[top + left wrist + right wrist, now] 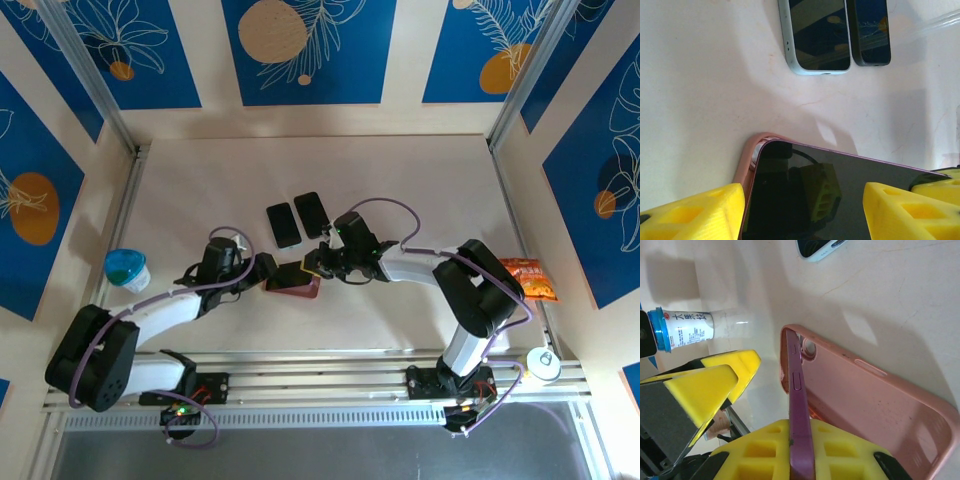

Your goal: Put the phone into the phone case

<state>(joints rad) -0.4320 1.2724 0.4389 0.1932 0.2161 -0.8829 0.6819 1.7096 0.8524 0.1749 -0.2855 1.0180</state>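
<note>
Between my right gripper's clenched jaws sits the purple phone, pinched across its thin body and tilted on edge. One short end is down inside the pink phone case, which lies open-side up on the surface beneath. My left gripper meets it from the opposite end, jaws spread either side of phone and case; whether they press I cannot tell. Just beyond the left jaws two more phones lie side by side, a light-blue-edged one and a dark one. Well off to the left of those jaws stands a blue-capped bottle.
</note>
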